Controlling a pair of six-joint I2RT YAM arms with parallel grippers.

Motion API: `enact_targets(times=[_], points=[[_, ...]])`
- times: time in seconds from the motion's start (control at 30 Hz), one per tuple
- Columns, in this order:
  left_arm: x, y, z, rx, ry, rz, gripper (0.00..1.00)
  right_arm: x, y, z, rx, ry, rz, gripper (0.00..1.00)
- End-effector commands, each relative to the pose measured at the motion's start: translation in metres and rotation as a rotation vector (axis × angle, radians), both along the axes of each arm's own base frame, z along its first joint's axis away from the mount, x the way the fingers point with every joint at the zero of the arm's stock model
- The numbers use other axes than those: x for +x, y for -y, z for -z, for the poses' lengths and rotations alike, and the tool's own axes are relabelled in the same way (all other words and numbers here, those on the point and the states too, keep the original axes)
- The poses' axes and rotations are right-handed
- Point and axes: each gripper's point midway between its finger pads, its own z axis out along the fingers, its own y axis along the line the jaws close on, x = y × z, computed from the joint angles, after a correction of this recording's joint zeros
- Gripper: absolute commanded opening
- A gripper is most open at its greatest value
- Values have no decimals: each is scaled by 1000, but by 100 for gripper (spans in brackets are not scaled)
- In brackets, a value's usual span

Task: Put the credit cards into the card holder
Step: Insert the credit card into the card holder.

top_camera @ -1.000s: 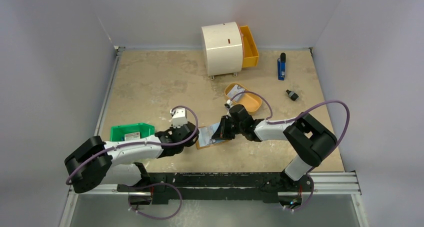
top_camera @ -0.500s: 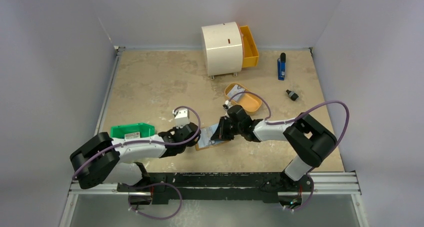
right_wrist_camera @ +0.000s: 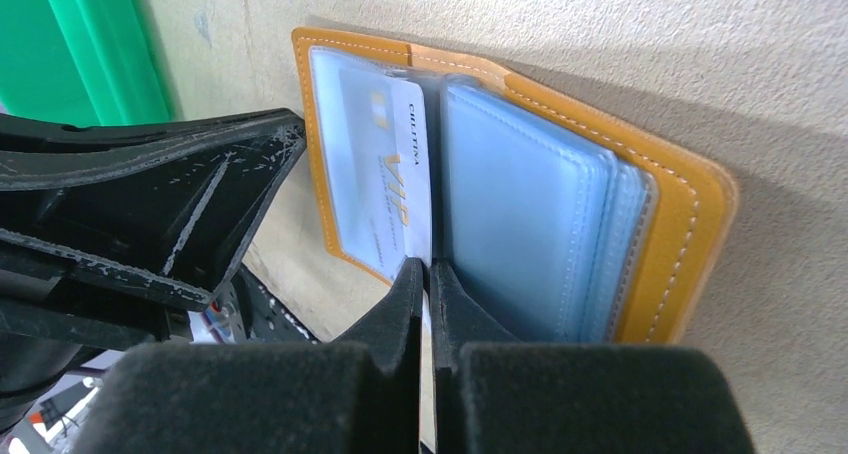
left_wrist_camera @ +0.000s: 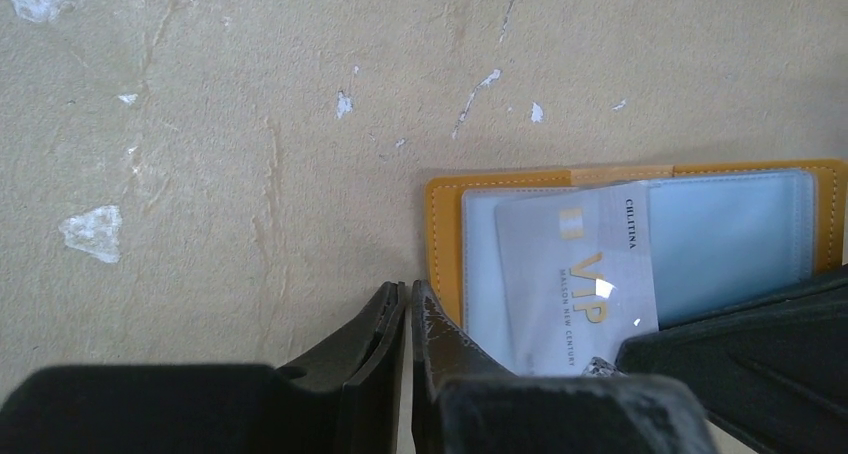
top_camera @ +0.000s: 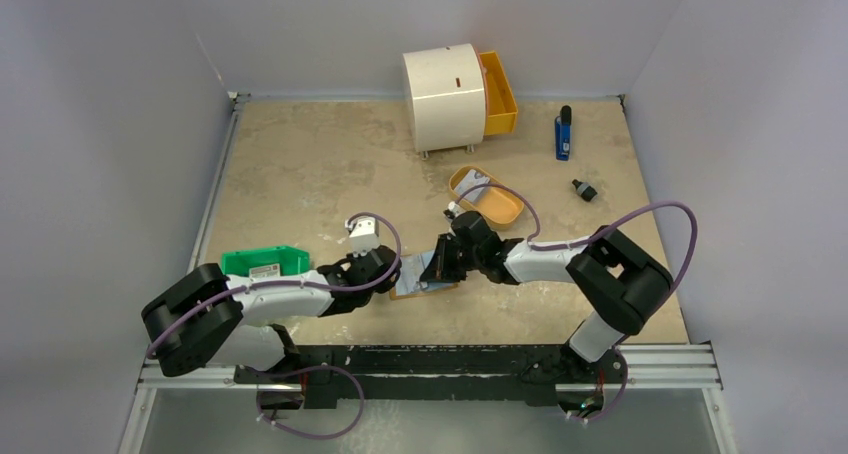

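Right wrist view: the right gripper (right_wrist_camera: pixel 428 266) has its two fingers pressed together on the edge of a pale credit card (right_wrist_camera: pixel 385 164) printed "VIP". A thin pale sliver of the card shows between them. The card lies against the left page of the open tan card holder (right_wrist_camera: pixel 670 234), over a clear blue sleeve. Whether its far end sits inside that sleeve cannot be told.

Left wrist view: the left gripper (left_wrist_camera: pixel 408 289) has its fingers drawn together, with only a narrow slit between them and nothing seen in it. One fingertip (left_wrist_camera: pixel 440 329) overlaps the holder's left edge.

Top external view: the holder lies flat on the table (top_camera: pixel 300 164), near the front edge at the middle, between the two grippers. A green bin (top_camera: pixel 262 262) stands to its left, beyond the left gripper.
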Motion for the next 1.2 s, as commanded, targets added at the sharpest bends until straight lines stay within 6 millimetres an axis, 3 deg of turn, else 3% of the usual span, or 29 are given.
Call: enact_targets(times=[0.0, 0.73, 0.87, 1.17], points=[[-11, 6, 12, -37, -53, 27, 6, -2, 2, 10, -42, -27, 27, 0], [-14, 3, 16, -45, -59, 16, 0, -5, -12, 4, -2, -41, -2, 0], [-13, 1, 13, -40, -50, 12, 0, -6, -5, 3, -29, -31, 2, 17], [-13, -2, 12, -32, -46, 7, 0, -8, 1, 1, -35, -22, 10, 34]])
